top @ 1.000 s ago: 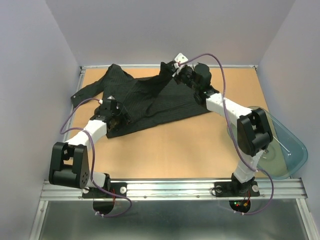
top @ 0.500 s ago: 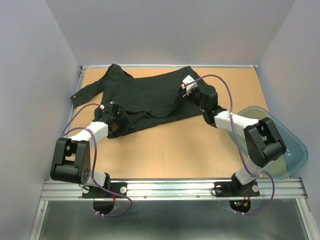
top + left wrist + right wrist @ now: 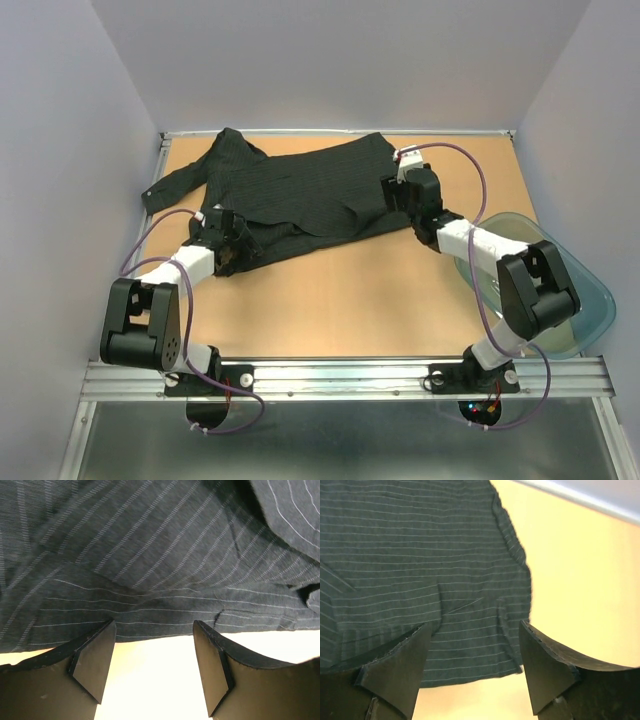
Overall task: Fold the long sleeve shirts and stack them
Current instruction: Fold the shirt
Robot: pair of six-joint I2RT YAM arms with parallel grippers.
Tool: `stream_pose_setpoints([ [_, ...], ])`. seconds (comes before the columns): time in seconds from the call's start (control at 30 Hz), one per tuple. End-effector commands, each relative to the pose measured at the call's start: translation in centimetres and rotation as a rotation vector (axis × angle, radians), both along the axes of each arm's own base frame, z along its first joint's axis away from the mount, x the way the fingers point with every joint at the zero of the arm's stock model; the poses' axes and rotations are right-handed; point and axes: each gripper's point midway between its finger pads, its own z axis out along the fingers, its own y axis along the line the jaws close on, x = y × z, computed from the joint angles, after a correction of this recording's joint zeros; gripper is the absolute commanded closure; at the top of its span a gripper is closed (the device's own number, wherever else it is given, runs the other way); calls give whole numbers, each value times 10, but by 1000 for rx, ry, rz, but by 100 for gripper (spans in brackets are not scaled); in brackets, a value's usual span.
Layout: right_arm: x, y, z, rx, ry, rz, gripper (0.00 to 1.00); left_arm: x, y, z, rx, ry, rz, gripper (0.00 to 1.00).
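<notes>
One long sleeve shirt (image 3: pixel 300 190), black with fine pale pinstripes, lies spread across the back left of the wooden table (image 3: pixel 350 300), a sleeve trailing to the left edge. My left gripper (image 3: pixel 232 250) sits low at the shirt's near left hem, open. In the left wrist view the hem (image 3: pixel 150 555) runs just past the fingertips of that gripper (image 3: pixel 154 625), and only bare table lies between the fingers. My right gripper (image 3: pixel 397 195) stands open at the shirt's right end. In the right wrist view a shirt corner (image 3: pixel 420 555) lies flat under the spread gripper (image 3: pixel 475 627), not pinched.
A translucent blue-green tub (image 3: pixel 575 300) hangs over the table's right edge beside the right arm. A metal rail (image 3: pixel 340 131) borders the back of the table, with pale walls close on three sides. Bare wood (image 3: pixel 350 300) lies in front of the shirt.
The right gripper was shut on the shirt's right part and held it up. It came down to the right, opened and let the cloth go, which now lies flat. The left arm hardly moved.
</notes>
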Motion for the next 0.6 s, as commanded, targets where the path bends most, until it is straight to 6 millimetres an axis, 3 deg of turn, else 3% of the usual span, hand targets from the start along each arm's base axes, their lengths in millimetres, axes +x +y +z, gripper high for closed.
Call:
stream_pose_setpoints([
  [0.0,5,8,13,202,72,-91,25,-4,16,-1,36,-1,41,25],
  [0.23,-6,26,-46,404,282,-151,45,-6,29,-7,43,18,75,25],
  [0.33,-13,12,-71,449,327,-247,58,-8,32,-10,37,26,85,25],
  [0.57,-18,-22,-115,515,419,-373,64,-10,47,-16,21,53,126,25],
])
